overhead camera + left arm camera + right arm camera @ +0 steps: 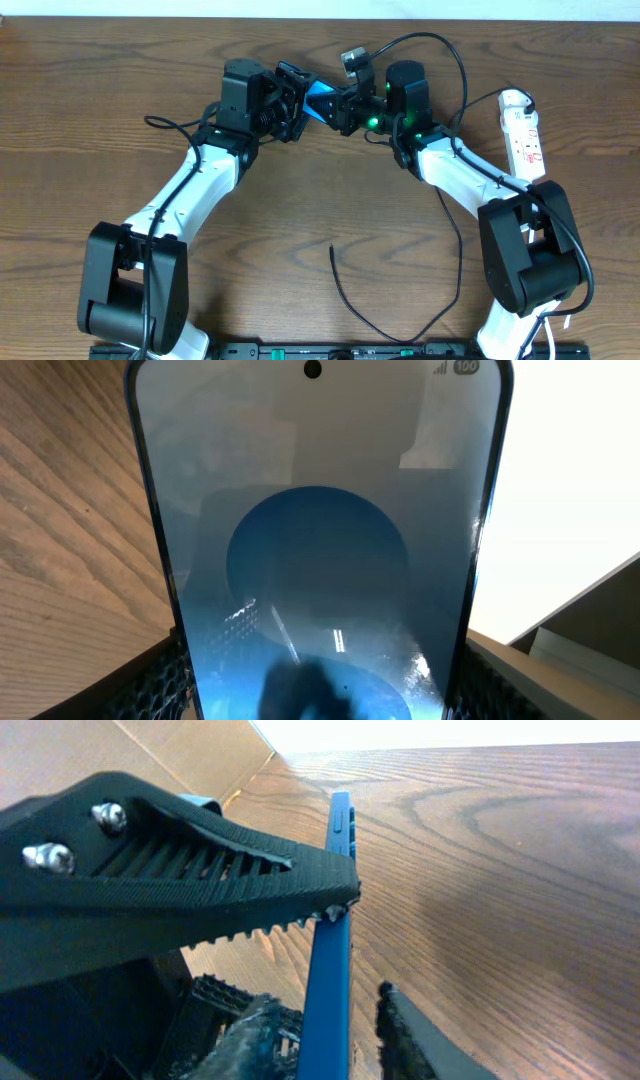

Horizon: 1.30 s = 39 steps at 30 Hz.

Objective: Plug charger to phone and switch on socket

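Left gripper (315,685): pinching the phone (315,540) by its two long edges, with a meshed pad (160,680) against each side. The blue screen faces this wrist camera and runs straight out ahead of the fingers.
Right gripper (365,948): spread and straddling the phone from the opposite end. One fingertip stands beside each face, not yet closed on the phone.
Phone position: between the two gripper tips, which meet nose to nose. From the right wrist it shows edge-on as a thin blue strip.
Charger (345,290): lying in a loose curve on the counter (300,200), well apart from both grippers and back toward the arm bases. Its free end points up toward the grippers and touches nothing.
Socket (523,135): flat on the counter off the right gripper's outer side, beside the right arm and well apart from both grippers. Its switches are too small to read.
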Available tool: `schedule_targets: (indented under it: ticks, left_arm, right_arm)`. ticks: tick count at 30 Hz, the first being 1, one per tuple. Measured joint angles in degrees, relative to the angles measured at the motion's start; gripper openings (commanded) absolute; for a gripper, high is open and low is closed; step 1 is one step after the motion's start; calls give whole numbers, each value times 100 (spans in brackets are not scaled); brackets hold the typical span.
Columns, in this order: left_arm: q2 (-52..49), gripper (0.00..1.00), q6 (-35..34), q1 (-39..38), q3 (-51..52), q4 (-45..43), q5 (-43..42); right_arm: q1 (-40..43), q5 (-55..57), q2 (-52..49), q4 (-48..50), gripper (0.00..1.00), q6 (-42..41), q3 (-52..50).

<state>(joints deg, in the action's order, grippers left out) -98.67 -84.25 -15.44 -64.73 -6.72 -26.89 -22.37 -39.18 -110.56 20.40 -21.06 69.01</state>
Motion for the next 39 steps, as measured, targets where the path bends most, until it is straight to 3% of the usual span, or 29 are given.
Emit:
schedule_targets:
  ticks: [5,8,14,16,20,22,34,39]
  left_arm:
    - [0,7,0,0,0,0,0]
    - [0,7,0,0,0,0,2]
    - [0,11,-20,0,0,0,2]
    - [0,25,-20,0,0,2,2]
    - [0,74,-20,0,0,2,2]
    - [0,89,-20,0,0,0,2]
    - [0,90,-83,2,0,-127,-70]
    - [2,91,-87,160,0,-538,-455]
  right_arm:
    - [0,0,0,2,14,4,0]
    - [0,48,0,-2,1,17,0]
    - [2,109,0,-7,1,74,0]
    - [2,109,0,-9,1,72,0]
    - [2,111,0,-9,1,72,0]
    - [2,111,0,-7,1,72,0]
    - [131,101,0,-63,1,24,-2]
    - [612,533,-2,-118,1,-345,-2]
